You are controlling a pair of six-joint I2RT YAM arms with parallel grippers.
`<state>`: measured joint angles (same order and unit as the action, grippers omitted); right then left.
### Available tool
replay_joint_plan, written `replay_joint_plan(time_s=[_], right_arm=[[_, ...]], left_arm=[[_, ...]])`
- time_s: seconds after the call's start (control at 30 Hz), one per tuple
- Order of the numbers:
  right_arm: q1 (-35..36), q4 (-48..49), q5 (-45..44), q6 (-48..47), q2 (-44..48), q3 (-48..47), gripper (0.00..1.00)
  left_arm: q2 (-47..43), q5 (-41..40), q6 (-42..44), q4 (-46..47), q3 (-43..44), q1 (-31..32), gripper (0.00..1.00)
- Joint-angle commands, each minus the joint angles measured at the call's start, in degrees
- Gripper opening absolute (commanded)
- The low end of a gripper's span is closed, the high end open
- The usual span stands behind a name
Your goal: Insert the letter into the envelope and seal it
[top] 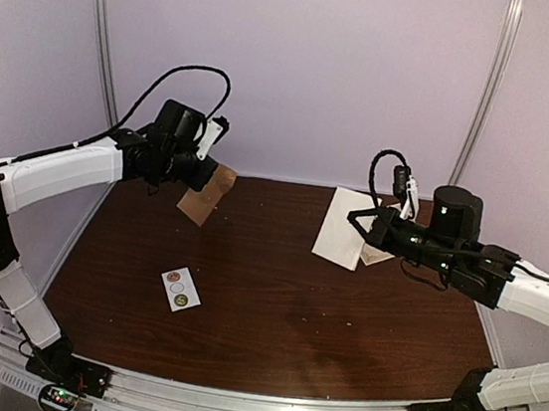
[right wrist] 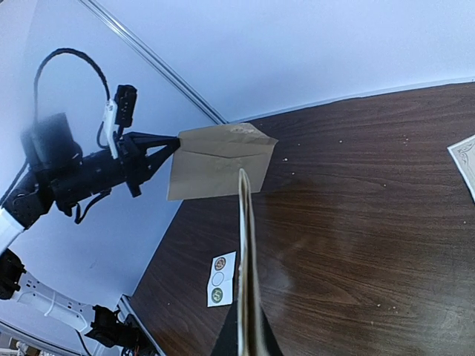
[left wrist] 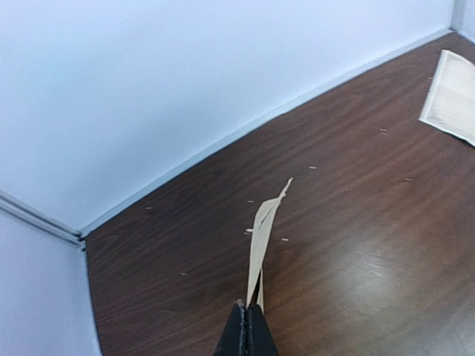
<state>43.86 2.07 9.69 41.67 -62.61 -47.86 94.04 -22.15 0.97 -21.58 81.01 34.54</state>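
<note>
The letter (top: 342, 229), a white sheet, shows its face only from above. The right wrist camera sees it as a thin edge running up from the right gripper (right wrist: 245, 343), whose fingers are cut off at the bottom of the frame. The envelope (top: 210, 192) is likewise a mere sliver to the left wrist camera, its layers parting a little near the far tip. I cannot tell whether its flap is open or folded down. A second sheet (right wrist: 464, 160), pale with a printed border, is cropped by the right wrist frame's edge, and from above it lies mostly hidden under the right gripper. Whether the letter's far edge touches the worktop (top: 291, 318) I cannot tell.

There are two arms, one envelope, one letter, one further sheet and one sticker card (top: 180, 289) carrying three round dots.

The left gripper (top: 191, 175) is pressed together, pinching one edge of the tan envelope and holding it clear of the worktop over the far left corner, close to the back wall (top: 301, 68). The right gripper is pressed together too, pinching the letter's near edge at the far right of the worktop. Envelope and letter are well apart, with bare dark wood between them. The sticker card lies flat on the near left part, apart from both grippers. The middle and near right of the worktop are uncovered, and walls close it in at the back and both sides.
</note>
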Motion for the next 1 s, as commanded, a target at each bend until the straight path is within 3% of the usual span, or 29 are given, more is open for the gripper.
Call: replay_joint_plan(time_s=[0.0,0.3,0.37,0.6,0.83,0.97], right_arm=[[-0.8,-9.9,-4.5,-5.1,3.5,-3.6,0.00],[-1.1,-20.1,-9.4,-7.6,9.5,-5.9,0.00],[-1.1,-20.4,-9.4,-7.1,10.5,-5.4,0.00],[-1.1,-20.1,-9.4,-5.1,12.5,-3.5,0.00],[-1.1,-19.0,-7.8,-4.6,12.4,-2.7,0.00],[-1.1,-19.9,-7.5,-4.8,12.3,-2.7,0.00]], left_arm=[[-3.2,17.9,-5.9,-10.8,0.8,3.6,0.00],[-5.6,48.2,-15.7,-17.2,4.5,9.2,0.00],[-6.0,51.3,-17.6,-17.6,5.9,9.2,0.00],[-5.6,61.1,-16.8,-20.6,7.9,9.2,0.00],[0.3,63.5,-2.2,-22.5,-1.4,9.2,0.00],[4.0,60.4,2.9,-21.1,-2.5,9.2,0.00]])
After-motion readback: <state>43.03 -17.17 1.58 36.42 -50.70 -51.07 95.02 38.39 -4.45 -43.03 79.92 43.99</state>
